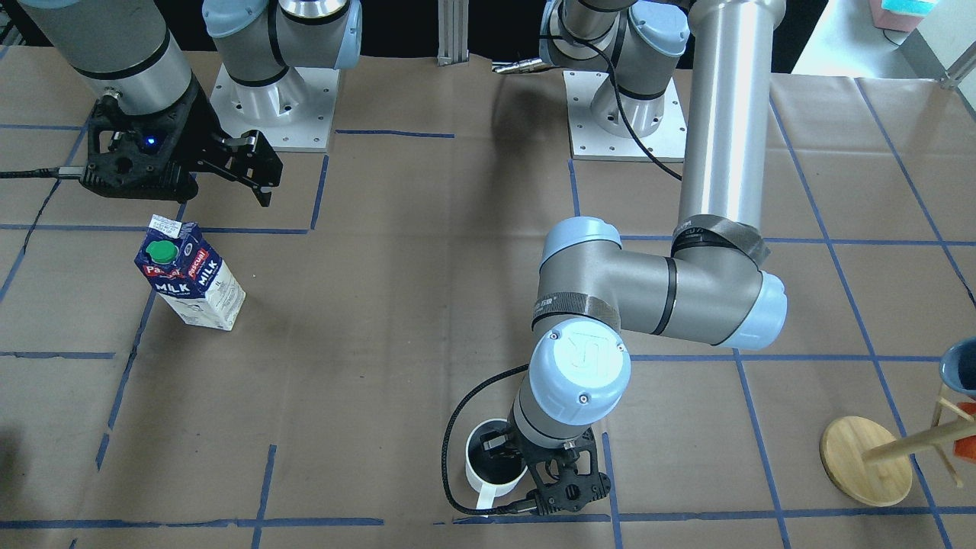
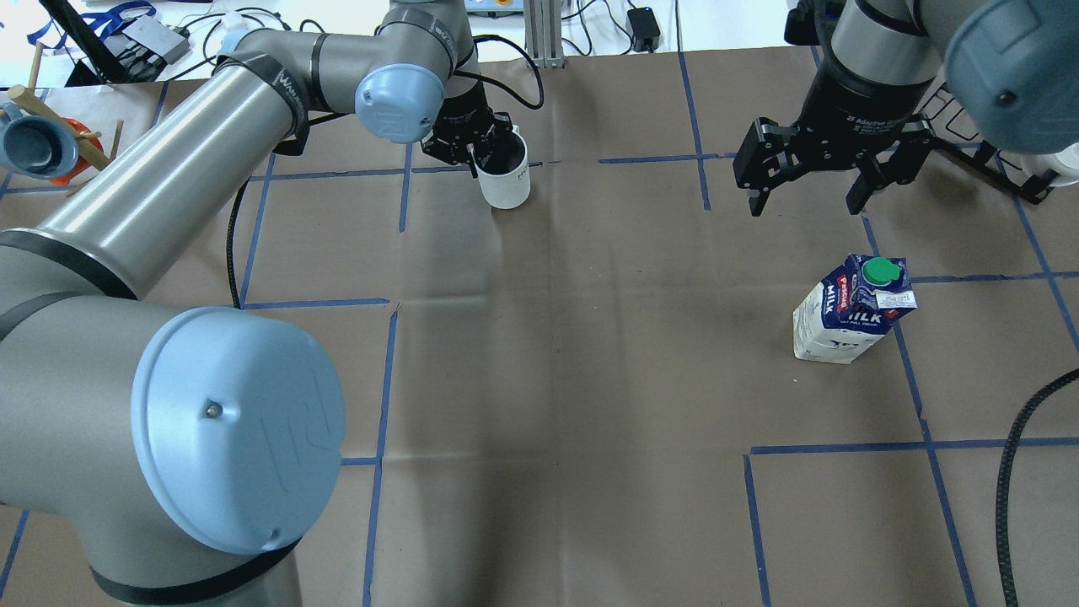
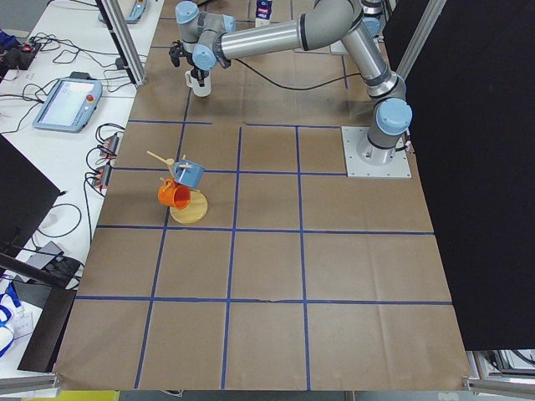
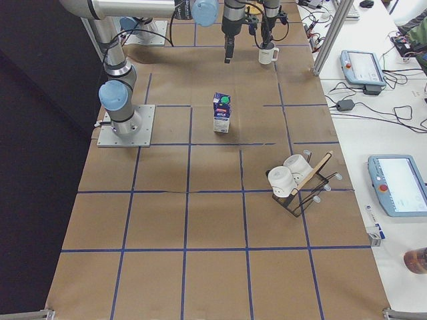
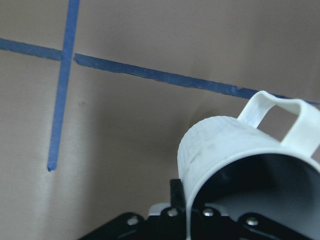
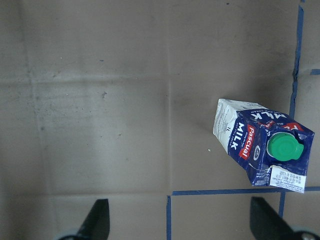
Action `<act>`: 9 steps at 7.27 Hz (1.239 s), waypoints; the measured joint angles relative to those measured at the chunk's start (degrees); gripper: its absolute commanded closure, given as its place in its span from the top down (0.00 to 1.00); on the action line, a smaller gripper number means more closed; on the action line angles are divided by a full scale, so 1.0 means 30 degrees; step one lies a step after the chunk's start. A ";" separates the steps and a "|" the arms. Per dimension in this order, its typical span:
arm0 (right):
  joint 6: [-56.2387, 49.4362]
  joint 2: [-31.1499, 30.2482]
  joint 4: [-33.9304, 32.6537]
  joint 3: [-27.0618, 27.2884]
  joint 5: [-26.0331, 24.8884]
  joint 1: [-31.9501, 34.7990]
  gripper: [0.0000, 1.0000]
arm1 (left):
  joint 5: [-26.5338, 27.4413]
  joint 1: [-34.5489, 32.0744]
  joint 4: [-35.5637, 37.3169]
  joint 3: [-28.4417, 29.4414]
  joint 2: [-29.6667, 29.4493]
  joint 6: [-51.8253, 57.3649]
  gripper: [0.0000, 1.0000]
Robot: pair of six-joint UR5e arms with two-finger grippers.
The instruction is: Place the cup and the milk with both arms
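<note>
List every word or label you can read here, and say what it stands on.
"MILK": white lettering on the milk, on its blue face.
"Pascual": red logo on the same carton.
"2F Adaptive": on the right gripper, on its body; the rest is blurred.
The white sticker by the cap: too small to read.

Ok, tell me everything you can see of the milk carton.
The milk carton is a tall gable-top cardboard-looking box, dark blue above and white below, with a round green cap, a red Pascual logo, white MILK lettering and a white label on its top ridge. It stands upright on the brown paper table, near a blue tape line. Nothing touches it; the open right hand hovers higher up, clear of it.
</note>
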 measured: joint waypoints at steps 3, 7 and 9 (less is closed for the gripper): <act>-0.0721 0.0010 0.0000 0.0000 -0.0170 -0.0112 1.00 | -0.0087 -0.0484 -0.0292 -0.0412 0.0163 -0.1768 0.09; -0.0940 0.0016 0.0000 0.0013 -0.0247 -0.0320 1.00 | -0.0067 -0.0530 -0.0305 -0.0615 0.0132 -0.1977 0.83; -0.1099 -0.0155 -0.0013 0.0067 -0.0271 -0.0498 1.00 | 0.0049 -0.0431 -0.0463 -0.0633 0.0614 -0.1876 0.99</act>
